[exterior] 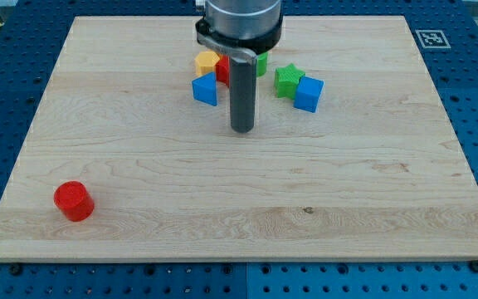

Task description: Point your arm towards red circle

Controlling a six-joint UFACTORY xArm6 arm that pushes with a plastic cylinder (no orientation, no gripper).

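The red circle (pixel 74 201), a short cylinder, is seen standing alone near the view's bottom left corner of the wooden counter (pixel 372 208), well apart from every other block. No claw is fitted to this arm, so nothing can be said to be open, closed or held; the work is done by a dark rod alone. My tip (pixel 241 130) is placed on the counter near the upper middle, far to the right of and above the red circle, with a wide stretch of bare wood lying between them. Just behind the rod a cluster is gathered: a blue block (pixel 206 89) to the tip's upper left, a yellow block (pixel 207 61) above it, a red block (pixel 223 70) partly hidden by the rod, and a green block (pixel 261 63) barely showing at the rod's right. Farther right a green star (pixel 288 80) is found touching a blue cube (pixel 309 94). It is judged that the pointing is not yet done, since a long diagonal travel toward the view's bottom left is still required.
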